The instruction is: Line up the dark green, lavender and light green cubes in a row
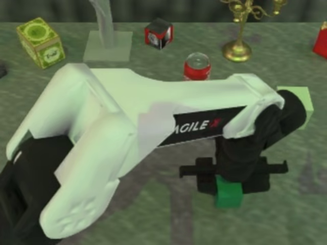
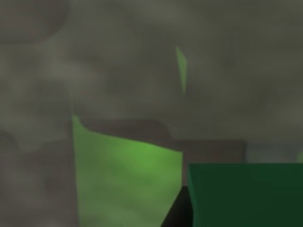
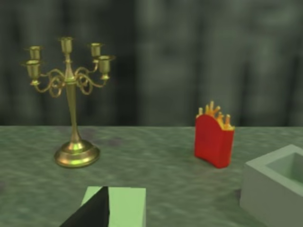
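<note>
My left arm reaches across the table from the lower left. Its gripper is shut on the small dark green cube at the front right of centre. In the left wrist view a black finger presses against the side of that cube. The light green cube sits on the table farther back right, partly covered by the arm's black wrist. It also shows in the right wrist view behind one dark fingertip of my right gripper. The lavender cube is hidden. My right arm is outside the top view.
Along the back stand a yellow-green printed box, a grey stand, a red, black and white printed cube, a red can, a brass candelabra and a red fries box. A grey open box is at the right.
</note>
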